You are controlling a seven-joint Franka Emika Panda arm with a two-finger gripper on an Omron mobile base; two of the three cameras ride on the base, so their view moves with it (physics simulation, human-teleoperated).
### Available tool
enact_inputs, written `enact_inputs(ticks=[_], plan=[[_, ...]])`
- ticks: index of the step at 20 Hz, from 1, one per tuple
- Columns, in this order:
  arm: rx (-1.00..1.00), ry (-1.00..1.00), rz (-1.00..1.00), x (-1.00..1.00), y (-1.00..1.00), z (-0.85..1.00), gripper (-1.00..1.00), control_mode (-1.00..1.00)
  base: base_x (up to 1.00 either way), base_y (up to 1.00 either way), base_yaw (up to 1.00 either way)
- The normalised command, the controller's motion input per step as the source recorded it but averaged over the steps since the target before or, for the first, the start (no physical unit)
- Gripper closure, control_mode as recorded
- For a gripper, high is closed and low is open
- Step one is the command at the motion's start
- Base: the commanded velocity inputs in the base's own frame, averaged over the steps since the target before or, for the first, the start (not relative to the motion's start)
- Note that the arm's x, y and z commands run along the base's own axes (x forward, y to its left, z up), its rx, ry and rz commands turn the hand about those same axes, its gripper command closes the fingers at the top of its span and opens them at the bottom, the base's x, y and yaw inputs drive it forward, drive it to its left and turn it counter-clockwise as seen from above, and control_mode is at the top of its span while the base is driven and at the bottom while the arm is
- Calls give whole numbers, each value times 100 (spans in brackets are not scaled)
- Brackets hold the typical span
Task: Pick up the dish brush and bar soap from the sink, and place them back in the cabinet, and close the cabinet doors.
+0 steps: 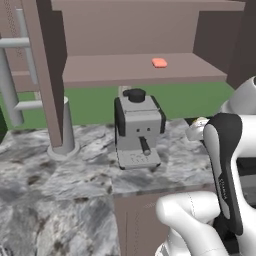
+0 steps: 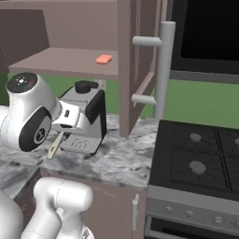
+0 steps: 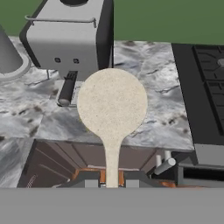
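Observation:
My gripper [image 3: 112, 181] is shut on the thin handle of the cream dish brush [image 3: 112, 103], whose round head points away from the hand, over the counter's front edge. From the right base the brush [image 2: 54, 147] hangs tilted below the gripper [image 2: 64, 128], in front of the coffee machine. The orange-pink bar soap [image 1: 159, 62] [image 2: 103, 59] lies on the shelf of the open cabinet [image 1: 110, 67] [image 2: 60, 60]. Both cabinet doors [image 1: 42, 75] [image 2: 133, 56] stand swung open. The sink is out of view.
A grey coffee machine [image 1: 137, 130] [image 3: 70, 35] stands on the marble counter [image 1: 75, 175] under the shelf. A grey cylinder on a round base [image 1: 65, 125] is to its left. A black stove [image 2: 200, 158] lies to the right.

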Motion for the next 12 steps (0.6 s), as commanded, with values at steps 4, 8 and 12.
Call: enact_inputs(ticks=[4,8,12], plan=[[0,0,0,0,0,0,100,100,0,28,10],[0,0,0,0,0,0,100,100,1,38,6],[0,0,0,3,21,8,100,-100,3,20,1]])
